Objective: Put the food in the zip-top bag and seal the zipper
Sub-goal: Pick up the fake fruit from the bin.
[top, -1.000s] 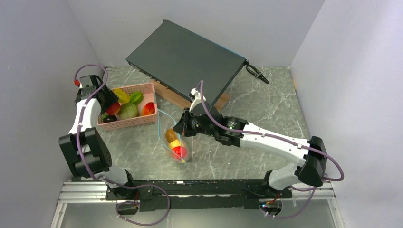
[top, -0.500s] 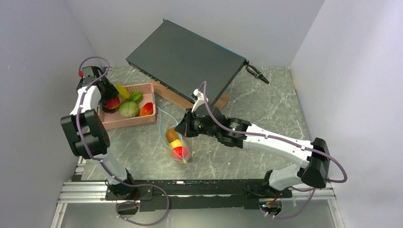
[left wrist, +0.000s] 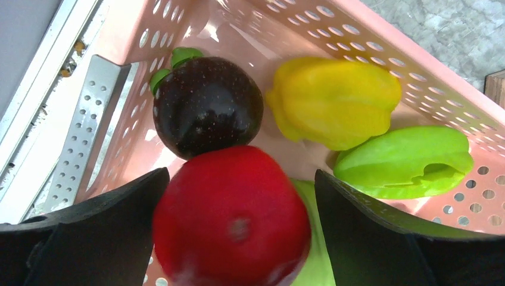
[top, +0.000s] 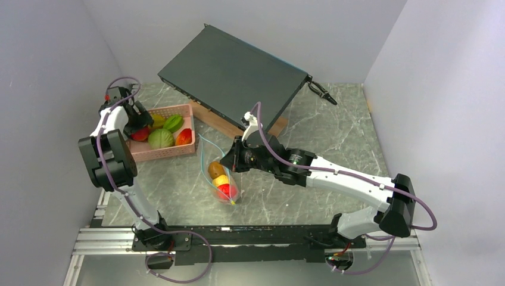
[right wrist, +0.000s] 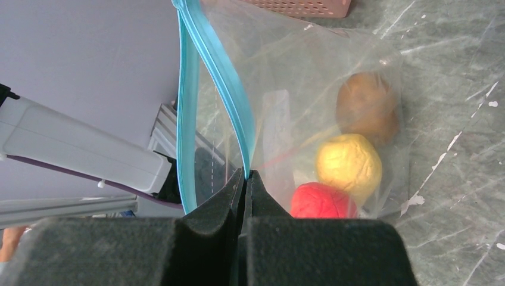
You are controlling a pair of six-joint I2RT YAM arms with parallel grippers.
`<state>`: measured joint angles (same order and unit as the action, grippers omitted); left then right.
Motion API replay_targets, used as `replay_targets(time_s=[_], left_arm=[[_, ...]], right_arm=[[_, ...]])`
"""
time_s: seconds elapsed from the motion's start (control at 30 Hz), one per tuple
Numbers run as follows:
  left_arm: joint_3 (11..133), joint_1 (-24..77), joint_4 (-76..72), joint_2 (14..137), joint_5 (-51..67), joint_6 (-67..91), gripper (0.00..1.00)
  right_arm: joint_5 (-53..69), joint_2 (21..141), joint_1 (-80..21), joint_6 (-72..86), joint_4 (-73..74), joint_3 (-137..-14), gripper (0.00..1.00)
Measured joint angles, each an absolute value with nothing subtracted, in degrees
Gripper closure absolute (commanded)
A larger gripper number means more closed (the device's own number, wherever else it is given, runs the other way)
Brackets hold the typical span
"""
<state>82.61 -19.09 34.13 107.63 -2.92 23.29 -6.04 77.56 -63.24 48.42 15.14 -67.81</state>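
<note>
Basket wall (left wrist: pixel 381 47) crowds left gripper (left wrist: pixel 238 226) straddling red fruit (left wrist: pixel 232 220).

A robotics lab test cell: plain pale grey partition walls (top: pixel 53 53) box in a grey marble-patterned surface (top: pixel 333 128), with a slotted aluminium mounting rail (top: pixel 238 237) at 6 o'clock and a flat black rack-mount equipment chassis (top: pixel 232 74) propped at 12 o'clock.

red fruit (left wrist: pixel 232 217) cut off at bottom edge, pale green food (left wrist: pixel 309 250) mostly hidden behind it
</note>
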Motion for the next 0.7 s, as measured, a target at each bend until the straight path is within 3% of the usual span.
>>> replay_targets(time_s=[0.33,0.7], left_arm=[[81.12,-19.03,33.71,105.43,-3.95,21.82,0.43],[78.02,-15.90,33.89,93.38,-4.82,19.53,0.74]], right_arm=[[-6.02,77.69,-63.24,48.45,14.96,-67.81,1.00],[-6.09,77.95,-63.24,48.42,14.92,-67.81,1.00]])
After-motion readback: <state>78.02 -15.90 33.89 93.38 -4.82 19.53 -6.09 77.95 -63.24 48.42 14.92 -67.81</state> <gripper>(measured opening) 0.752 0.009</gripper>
